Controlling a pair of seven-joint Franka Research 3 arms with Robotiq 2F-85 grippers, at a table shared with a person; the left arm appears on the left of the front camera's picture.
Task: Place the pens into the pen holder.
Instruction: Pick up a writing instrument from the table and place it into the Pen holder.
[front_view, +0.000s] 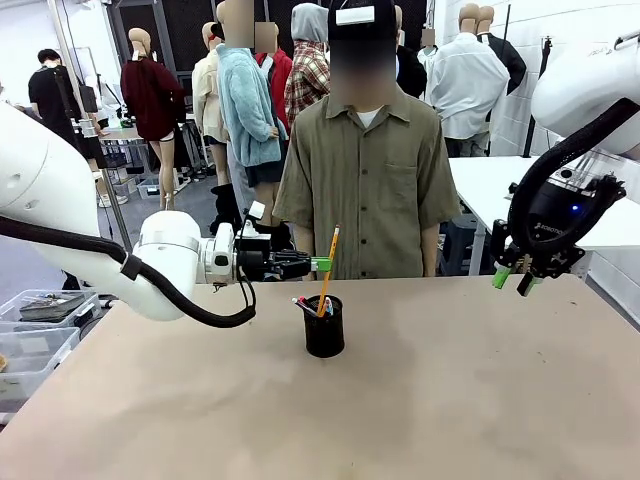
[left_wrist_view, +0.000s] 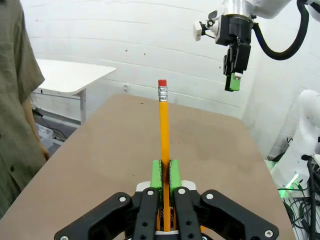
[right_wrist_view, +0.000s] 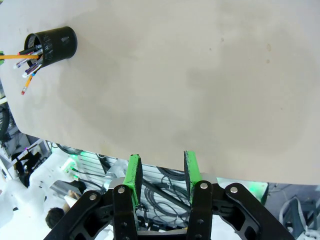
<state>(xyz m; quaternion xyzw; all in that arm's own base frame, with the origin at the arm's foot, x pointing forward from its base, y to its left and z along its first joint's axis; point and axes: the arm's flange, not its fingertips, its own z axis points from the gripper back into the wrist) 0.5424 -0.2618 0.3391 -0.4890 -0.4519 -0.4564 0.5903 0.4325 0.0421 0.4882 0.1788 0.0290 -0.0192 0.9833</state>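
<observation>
Clamped between the green pads of the left gripper is a yellow-orange pencil, gripped around the middle of its shaft so the red eraser end points up and the writing end slants down toward the pen holder. In the left wrist view the pencil runs straight out between the closed fingers, a hold that keeps it steady for lowering. Its lower end looks already inside the cup's rim, though whether it touches the bottom I cannot tell. The black mesh holder stands near the middle of the table, toward the far edge, with other pens leaning in it, so most of the job seems done; letting go should suffice. The right gripper hangs above the table's far right corner, fingers parted and holding nothing, well clear of the drop.
</observation>
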